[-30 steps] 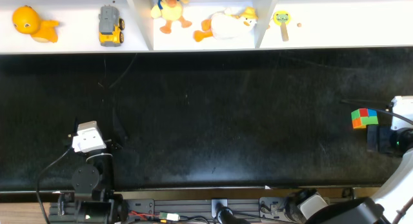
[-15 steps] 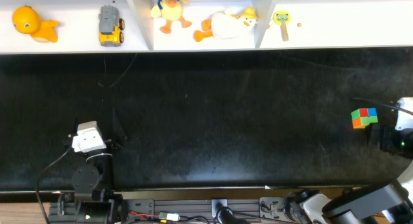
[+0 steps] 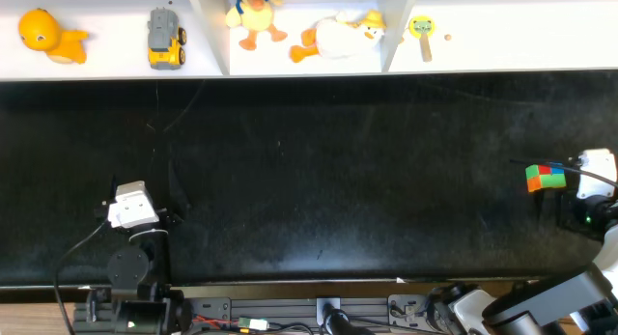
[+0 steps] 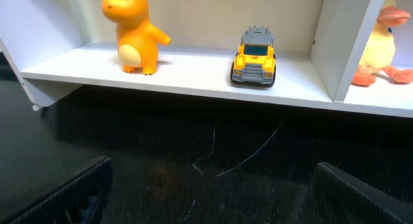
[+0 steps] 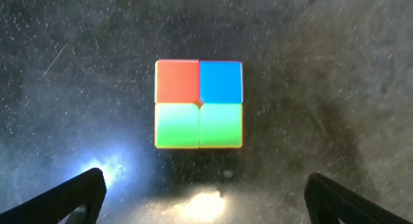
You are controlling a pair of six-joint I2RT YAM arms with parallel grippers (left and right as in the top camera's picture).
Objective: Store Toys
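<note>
The small multicoloured puzzle cube [image 3: 545, 176] [image 5: 199, 103] sits flat on the black, scuffed table top [image 3: 338, 181] near its right edge, well apart from the white shelf unit [image 3: 309, 65] that runs along the far side; the face towards the wrist camera shows one red square, one blue and two green.

The right gripper [image 5: 205, 185] hangs over the table just beside the cube, its two dark fingers spread wide; neither finger touches the cube, which lies ahead of the gap between them.

The left gripper [image 4: 210, 179] is near the left arm's base, well above the table and facing the shelf; its fingers are also spread wide, with nothing between them.

On the shelf, the left compartment holds an orange plastic creature figure [image 3: 50, 34] [image 4: 134, 30] standing upright and, apart from it, a yellow and grey toy truck [image 3: 165, 38] [image 4: 255, 56]; the middle compartment holds a yellow plush duck [image 3: 254, 14] [image 4: 384, 46] beside a white plush duck with a yellow hat [image 3: 333, 36]; the right compartment holds a small green toy on a wooden stick [image 3: 422, 31].
</note>
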